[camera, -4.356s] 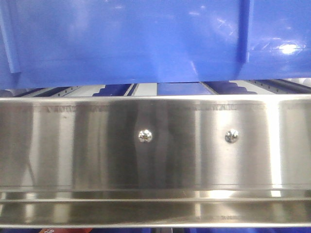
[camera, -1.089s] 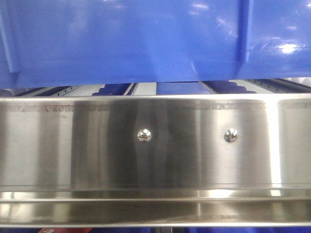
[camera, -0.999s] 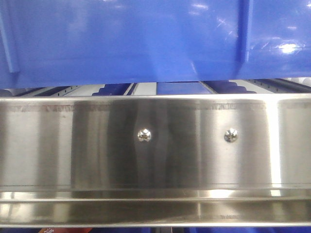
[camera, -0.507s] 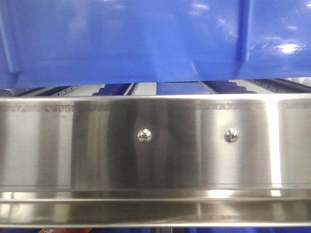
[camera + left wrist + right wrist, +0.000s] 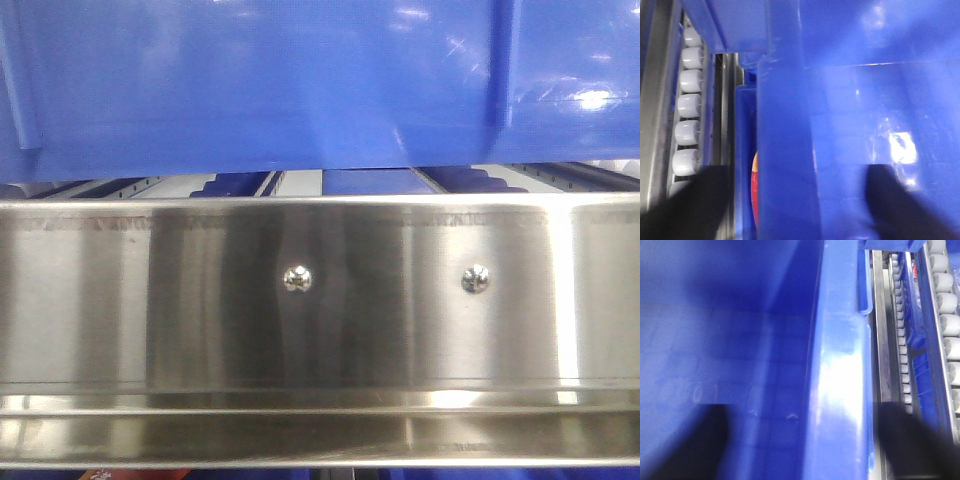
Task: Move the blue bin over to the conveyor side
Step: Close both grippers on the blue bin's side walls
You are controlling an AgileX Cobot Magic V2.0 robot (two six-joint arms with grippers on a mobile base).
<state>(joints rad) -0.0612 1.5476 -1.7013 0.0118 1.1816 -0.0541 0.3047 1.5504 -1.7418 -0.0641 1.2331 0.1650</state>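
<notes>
The blue bin fills the top of the front view, its bottom edge just above the steel rack. In the left wrist view my left gripper straddles the bin's thick rim: one dark finger is outside the wall and the other is inside, both apart from it. In the right wrist view my right gripper likewise straddles the opposite rim, with its fingers wide apart. Both grippers are open. The conveyor is out of view.
A shiny steel rack rail with two screws crosses the front view. White rollers run left of the bin, others right of it. Another blue crate with something red inside lies below the left rim.
</notes>
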